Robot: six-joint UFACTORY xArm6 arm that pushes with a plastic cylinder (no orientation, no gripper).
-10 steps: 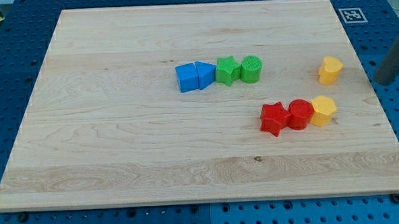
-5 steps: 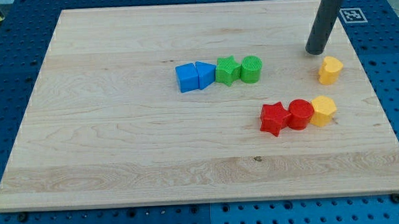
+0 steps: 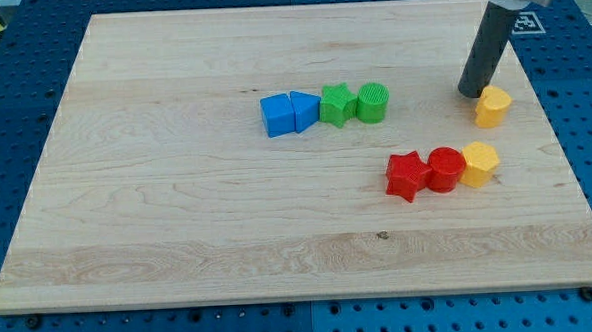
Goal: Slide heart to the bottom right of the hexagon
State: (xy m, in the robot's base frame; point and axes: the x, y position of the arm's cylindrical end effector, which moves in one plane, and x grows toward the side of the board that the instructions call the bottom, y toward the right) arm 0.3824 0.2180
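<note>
The yellow heart (image 3: 492, 107) lies near the board's right edge. The yellow hexagon (image 3: 479, 164) lies below it, at the right end of a row with a red cylinder (image 3: 444, 170) and a red star (image 3: 407, 176). My tip (image 3: 471, 91) stands on the board just up and to the left of the heart, touching or nearly touching it.
A blue cube (image 3: 277, 116), a blue triangle (image 3: 305, 111), a green star (image 3: 337, 105) and a green cylinder (image 3: 372, 103) form a row at the board's middle. The wooden board (image 3: 178, 211) lies on a blue perforated table. A marker tag (image 3: 522, 22) is at the top right.
My tip came in from off the board's right and moved level to the heart's upper left side. The heart has barely shifted.
</note>
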